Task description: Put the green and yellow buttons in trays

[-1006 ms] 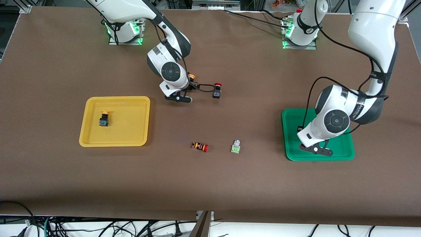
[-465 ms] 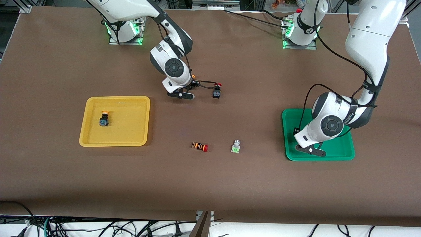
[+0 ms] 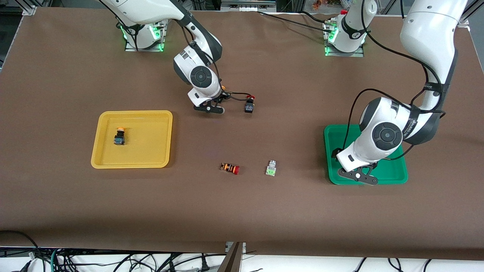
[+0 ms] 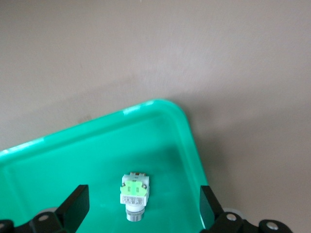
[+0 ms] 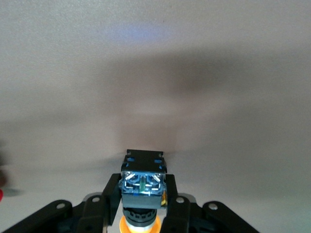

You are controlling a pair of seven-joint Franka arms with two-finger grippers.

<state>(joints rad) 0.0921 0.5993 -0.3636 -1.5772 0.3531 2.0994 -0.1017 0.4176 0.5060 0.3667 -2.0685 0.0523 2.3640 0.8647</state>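
Observation:
My left gripper (image 3: 358,176) hangs open over the green tray (image 3: 393,173). In the left wrist view a grey-white button with green marks (image 4: 134,194) lies loose on the green tray (image 4: 68,155) between the spread fingers of the left gripper (image 4: 143,195). My right gripper (image 3: 208,108) is low at the table, shut on a black button with a blue base and orange cap (image 5: 143,187). A second yellow button (image 3: 120,136) stands in the yellow tray (image 3: 151,145). Another green button (image 3: 270,169) lies on the table mid-way between the trays.
A black switch with a red cap (image 3: 249,105) stands close beside the right gripper, toward the left arm's end. A red-capped switch with an orange-striped body (image 3: 230,168) lies beside the loose green button. The brown table mat stretches wide around them.
The left gripper opened and let the green button go into the green tray. The right gripper shifted slightly and shut on the yellow button.

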